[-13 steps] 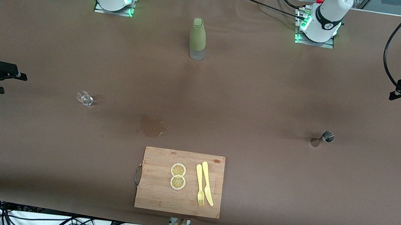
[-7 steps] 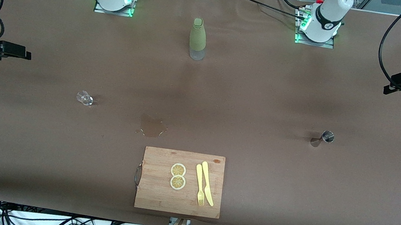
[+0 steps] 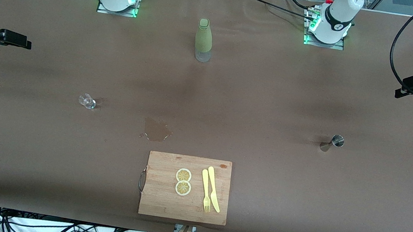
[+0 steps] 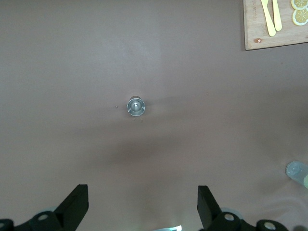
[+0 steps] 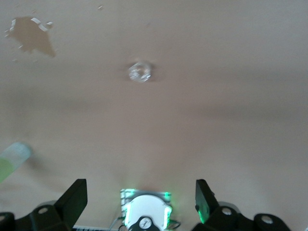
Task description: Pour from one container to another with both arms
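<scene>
The silver jigger (image 3: 333, 142) stands upright on the brown table toward the left arm's end; from above its round rim (image 4: 136, 106) shows. The clear glass cup (image 3: 87, 101) sits toward the right arm's end and also shows as the cup (image 5: 140, 72) in the right wrist view. My left gripper (image 3: 404, 89) hangs high over the table's edge at its own end, open and empty (image 4: 143, 208). My right gripper (image 3: 20, 41) hangs high over the edge at its end, open and empty (image 5: 139, 199). Both are well apart from the containers.
An olive-green bottle (image 3: 203, 39) stands between the two arm bases. A wet stain (image 3: 156, 130) marks the table's middle. Nearer the front camera lies a wooden cutting board (image 3: 160, 197) with two lemon slices (image 3: 183, 181), a yellow fork and a knife.
The right gripper has moved toward the bases' side of the table and levelled out. The left gripper shifted slightly the same way, then held still. Jigger and cup have not moved.
</scene>
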